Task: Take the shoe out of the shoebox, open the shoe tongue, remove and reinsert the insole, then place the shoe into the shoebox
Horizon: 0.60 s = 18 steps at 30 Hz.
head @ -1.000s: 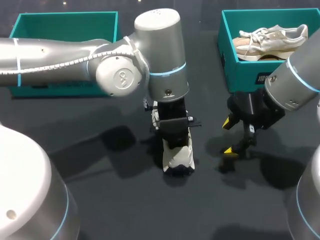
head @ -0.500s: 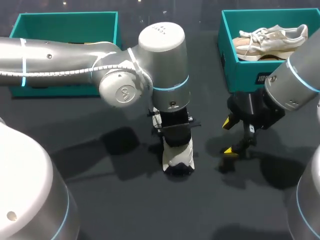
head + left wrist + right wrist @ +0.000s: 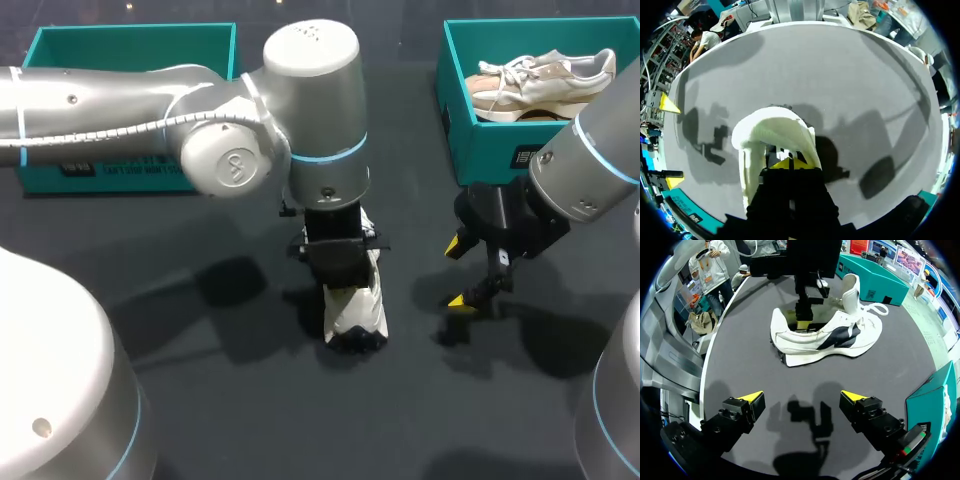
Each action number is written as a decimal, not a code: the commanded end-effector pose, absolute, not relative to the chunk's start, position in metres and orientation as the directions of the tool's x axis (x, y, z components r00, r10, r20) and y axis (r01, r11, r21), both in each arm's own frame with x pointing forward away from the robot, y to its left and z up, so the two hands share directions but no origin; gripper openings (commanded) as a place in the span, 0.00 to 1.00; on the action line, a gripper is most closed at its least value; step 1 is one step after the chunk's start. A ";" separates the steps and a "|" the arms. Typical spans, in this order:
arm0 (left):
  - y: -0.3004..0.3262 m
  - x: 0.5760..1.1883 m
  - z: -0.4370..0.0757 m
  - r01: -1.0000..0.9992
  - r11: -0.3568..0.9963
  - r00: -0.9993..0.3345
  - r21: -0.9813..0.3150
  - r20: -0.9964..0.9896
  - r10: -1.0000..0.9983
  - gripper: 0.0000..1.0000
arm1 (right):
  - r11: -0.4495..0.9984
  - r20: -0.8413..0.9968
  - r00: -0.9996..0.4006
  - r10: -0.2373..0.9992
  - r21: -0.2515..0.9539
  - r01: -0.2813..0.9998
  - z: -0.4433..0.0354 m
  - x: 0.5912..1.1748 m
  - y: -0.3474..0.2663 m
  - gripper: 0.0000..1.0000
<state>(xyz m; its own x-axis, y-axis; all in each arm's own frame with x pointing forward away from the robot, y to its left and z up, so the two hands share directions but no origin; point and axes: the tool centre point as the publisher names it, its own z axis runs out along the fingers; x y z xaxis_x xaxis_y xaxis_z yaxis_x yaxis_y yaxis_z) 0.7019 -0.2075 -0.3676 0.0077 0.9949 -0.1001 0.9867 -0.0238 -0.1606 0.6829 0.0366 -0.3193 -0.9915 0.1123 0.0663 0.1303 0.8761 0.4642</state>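
The white shoe (image 3: 825, 335) with a dark side stripe stands upright, tongue raised. The left gripper (image 3: 803, 320) is inside it, grip unclear; the right gripper (image 3: 801, 396) is wide open, empty.

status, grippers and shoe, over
Left gripper down inside white shoe, grip unseen. Right gripper open, apart from it. Shoe upright on table. Other shoe boxed, no obstruction.
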 end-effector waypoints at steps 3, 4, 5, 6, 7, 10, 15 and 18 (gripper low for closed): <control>-0.216 0.695 -0.396 0.993 -0.017 0.014 -0.118 -0.027 1.000 0.00 | 0.876 0.064 -0.991 0.114 0.463 0.131 -0.320 0.681 0.037 1.00; -0.216 0.697 -0.400 0.993 -0.010 0.008 -0.114 -0.022 1.000 0.00 | 0.876 0.064 -0.991 0.114 0.463 0.131 -0.320 0.681 0.037 1.00; -0.216 0.699 -0.405 0.994 -0.003 0.001 -0.110 -0.016 1.000 0.00 | 0.876 0.064 -0.991 0.114 0.463 0.131 -0.320 0.681 0.037 1.00; -0.216 0.701 -0.410 0.995 0.008 -0.009 -0.100 -0.012 1.000 0.00 | 0.876 0.064 -0.991 0.114 0.463 0.131 -0.320 0.681 0.037 1.00; -0.216 0.702 -0.413 0.996 0.019 -0.020 -0.087 -0.012 1.000 0.00 | 0.876 0.064 -0.991 0.114 0.463 0.131 -0.320 0.681 0.037 1.00; -0.217 0.710 -0.418 0.996 0.059 -0.061 -0.063 -0.031 0.998 0.00 | 0.876 0.064 -0.991 0.114 0.463 0.131 -0.320 0.681 0.037 1.00; -0.222 0.722 -0.402 0.991 0.122 -0.127 -0.050 -0.116 0.985 0.00 | 0.876 0.064 -0.991 0.114 0.463 0.131 -0.320 0.681 0.037 1.00; -0.224 0.725 -0.385 0.989 0.139 -0.146 -0.051 -0.169 0.975 0.00 | 0.876 0.064 -0.991 0.114 0.463 0.131 -0.320 0.681 0.037 1.00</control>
<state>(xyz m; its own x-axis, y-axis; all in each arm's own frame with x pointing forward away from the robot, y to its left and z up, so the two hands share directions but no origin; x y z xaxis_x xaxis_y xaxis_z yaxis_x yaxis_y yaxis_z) 0.7255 -0.2336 -0.3891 -0.1442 0.9818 -0.1232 0.9891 0.1391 -0.0488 0.6828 0.0366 -0.3193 -0.9914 0.1124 0.0664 0.1304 0.8761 0.4642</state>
